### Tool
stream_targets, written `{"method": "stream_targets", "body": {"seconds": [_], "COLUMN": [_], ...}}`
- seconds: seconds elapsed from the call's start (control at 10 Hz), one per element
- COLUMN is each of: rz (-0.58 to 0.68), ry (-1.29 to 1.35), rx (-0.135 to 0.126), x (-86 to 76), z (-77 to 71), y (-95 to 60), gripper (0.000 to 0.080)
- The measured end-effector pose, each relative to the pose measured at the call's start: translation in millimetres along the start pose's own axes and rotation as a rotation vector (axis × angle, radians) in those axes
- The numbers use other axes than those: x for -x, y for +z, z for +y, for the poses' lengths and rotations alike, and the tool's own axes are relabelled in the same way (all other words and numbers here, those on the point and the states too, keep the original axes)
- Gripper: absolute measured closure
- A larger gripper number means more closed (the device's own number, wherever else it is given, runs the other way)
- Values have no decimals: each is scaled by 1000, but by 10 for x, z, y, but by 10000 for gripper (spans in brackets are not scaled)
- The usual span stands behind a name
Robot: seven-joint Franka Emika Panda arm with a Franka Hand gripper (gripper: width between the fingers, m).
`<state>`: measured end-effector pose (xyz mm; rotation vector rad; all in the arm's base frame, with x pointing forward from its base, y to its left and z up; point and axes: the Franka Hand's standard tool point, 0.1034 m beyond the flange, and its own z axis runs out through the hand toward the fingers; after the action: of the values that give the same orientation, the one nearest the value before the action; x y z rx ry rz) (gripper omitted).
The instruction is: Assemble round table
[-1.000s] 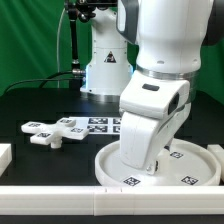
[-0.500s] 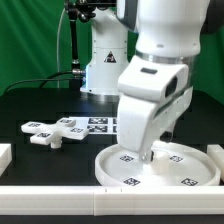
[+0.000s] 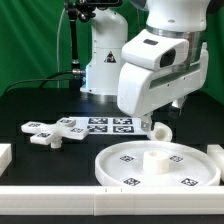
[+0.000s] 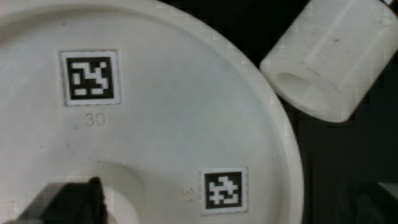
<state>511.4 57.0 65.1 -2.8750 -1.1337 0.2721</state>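
White against the black bench: spotted the cylinder leg on its side just behind the round disc, below and slightly beyond the hand, long axis slanting past the rim (plainest in the wrist view). The hand was open. Had lifted clear of the disc since a second earlier.

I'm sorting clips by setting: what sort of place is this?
Probably a robotics lab bench: a green backdrop hangs behind a black table, the white round disc and cross base carry black-and-white square tags, and a marker board lies on the table.
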Motion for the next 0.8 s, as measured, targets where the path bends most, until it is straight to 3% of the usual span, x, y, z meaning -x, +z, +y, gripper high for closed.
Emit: {"method": "stream_targets", "body": {"seconds": [0.3,0.5,0.8], "rz": [2,3,-22], "ry": [23,210,625], "rx": [0,-7,-36], "x": [2,11,111], "z": [30,6,-200], "y": [-3,9,160], "gripper": [151,151,151]}}
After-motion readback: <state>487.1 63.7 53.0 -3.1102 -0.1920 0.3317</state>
